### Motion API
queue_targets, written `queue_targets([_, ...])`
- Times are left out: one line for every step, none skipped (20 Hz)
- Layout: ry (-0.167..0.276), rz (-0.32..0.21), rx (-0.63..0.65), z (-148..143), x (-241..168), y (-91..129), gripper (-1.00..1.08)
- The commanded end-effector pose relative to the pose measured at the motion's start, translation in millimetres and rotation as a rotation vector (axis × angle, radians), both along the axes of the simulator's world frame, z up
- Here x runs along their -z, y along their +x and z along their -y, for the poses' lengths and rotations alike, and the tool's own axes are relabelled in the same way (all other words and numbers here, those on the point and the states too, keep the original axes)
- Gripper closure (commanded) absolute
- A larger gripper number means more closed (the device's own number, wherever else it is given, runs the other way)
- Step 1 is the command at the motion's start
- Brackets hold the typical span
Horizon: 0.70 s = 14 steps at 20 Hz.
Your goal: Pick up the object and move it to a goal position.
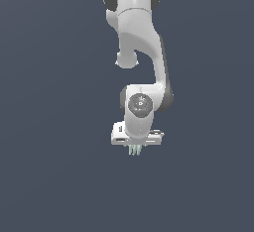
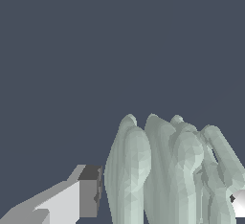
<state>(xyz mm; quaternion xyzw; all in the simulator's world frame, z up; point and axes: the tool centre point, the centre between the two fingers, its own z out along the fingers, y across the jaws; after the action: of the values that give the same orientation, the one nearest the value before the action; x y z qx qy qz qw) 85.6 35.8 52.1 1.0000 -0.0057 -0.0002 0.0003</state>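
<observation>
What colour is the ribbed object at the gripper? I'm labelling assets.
Pale greenish-white object, plain and unpatterned; the wrist view shows it best.

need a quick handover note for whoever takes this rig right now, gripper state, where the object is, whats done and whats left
Gripper: looks shut on the tiny pale greenish-white ribbed object, which pokes out below the hand; in the wrist view one finger sits right beside the ribbed object.
Done: object appears grasped.
Left: carry it to the goal and release. No goal marker shows in either view, and no table edge or other thing to judge height by.
</observation>
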Motion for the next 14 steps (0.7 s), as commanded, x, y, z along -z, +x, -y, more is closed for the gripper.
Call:
queue_targets([0.001, 0.0, -0.002, -28.2, -2.3, -10.0, 1.08])
queue_targets([0.001, 0.0, -0.002, -39.6, -3.2, -14.0, 1.08])
queue_targets([0.001, 0.0, -0.002, -50.9, -4.1, -18.0, 1.08])
queue_targets([0.001, 0.0, -0.002, -62.2, -5.0, -22.0, 1.08])
queue_targets([0.001, 0.0, -0.002, -73.5, -5.9, -25.9, 1.08])
queue_targets([0.001, 0.0, -0.002, -84.7, -6.7, -29.7, 1.08])
queue_targets([0.001, 0.0, -0.002, -95.7, -7.6, -33.5, 1.08])
queue_targets([0.001, 0.0, -0.002, -106.7, -8.5, -37.2, 1.08])
queue_targets([0.001, 0.0, -0.002, -117.3, -9.3, -40.7, 1.08])
queue_targets([0.001, 0.0, -0.002, -127.6, -10.1, -44.1, 1.08])
queue_targets([0.001, 0.0, -0.002, -137.1, -10.8, -47.1, 1.08])
queue_targets([0.001, 0.0, -0.002, -145.8, -11.5, -49.9, 1.08])
queue_targets([0.001, 0.0, -0.002, -153.7, -12.1, -52.3, 1.08])
queue_targets([0.001, 0.0, -0.002, -160.8, -12.7, -54.4, 1.08])
